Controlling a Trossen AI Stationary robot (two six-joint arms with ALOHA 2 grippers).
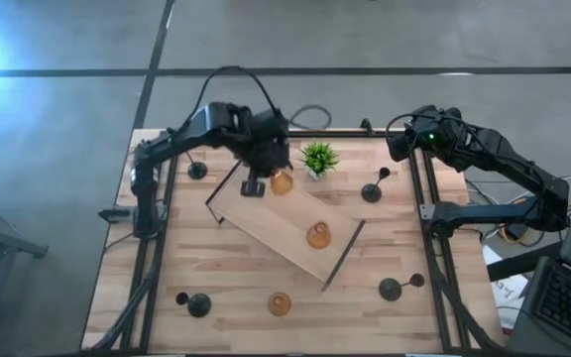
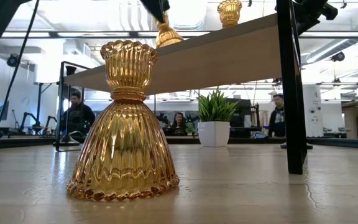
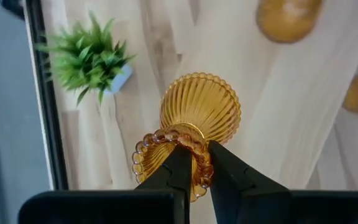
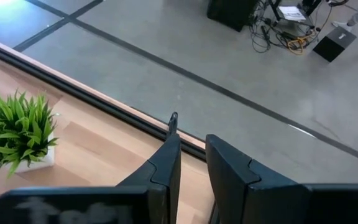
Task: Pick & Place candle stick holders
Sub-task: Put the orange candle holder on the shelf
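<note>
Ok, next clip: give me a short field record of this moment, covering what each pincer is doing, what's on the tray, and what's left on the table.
left pincer: shut on the rim of an amber holder, over the tray's far end
right pincer: idle at the table's far right corner, holding nothing
tray: light wood, set diagonally mid-table; one amber holder on it
amber on table: one, near edge
black holders on table: four, at
other: potted plant beside the tray
</note>
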